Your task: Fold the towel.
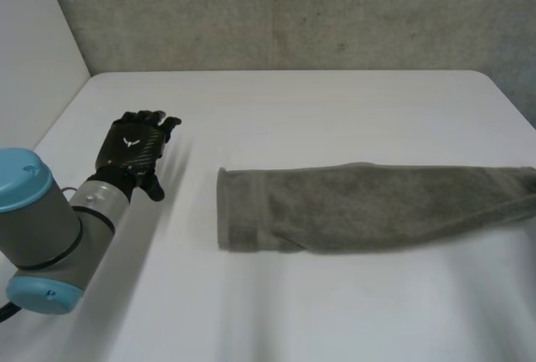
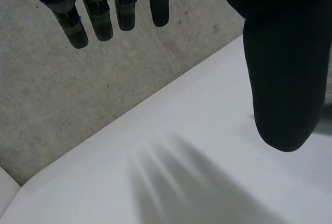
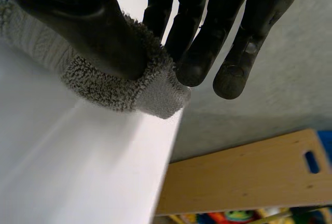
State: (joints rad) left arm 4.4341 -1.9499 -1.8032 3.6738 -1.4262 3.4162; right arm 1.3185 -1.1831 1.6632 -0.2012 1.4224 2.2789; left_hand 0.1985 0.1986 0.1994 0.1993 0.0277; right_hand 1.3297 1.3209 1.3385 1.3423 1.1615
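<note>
Grey towel (image 1: 368, 207) folded into a long strip on my white table (image 1: 293, 102).
It runs from the table's middle to its right edge, where my right hand (image 3: 88, 22) pinches the towel's end between thumb and fingers. My left hand (image 1: 134, 151) hovers with fingers straight and relaxed, well apart from the other end.

No words, numbers or brand names can be read on anything in view. The one sign is a small white emblem (image 1: 130, 142), shaped like spread wings, printed on the black back of the left hand (image 1: 139, 157); no letters can be made out in it.
</note>
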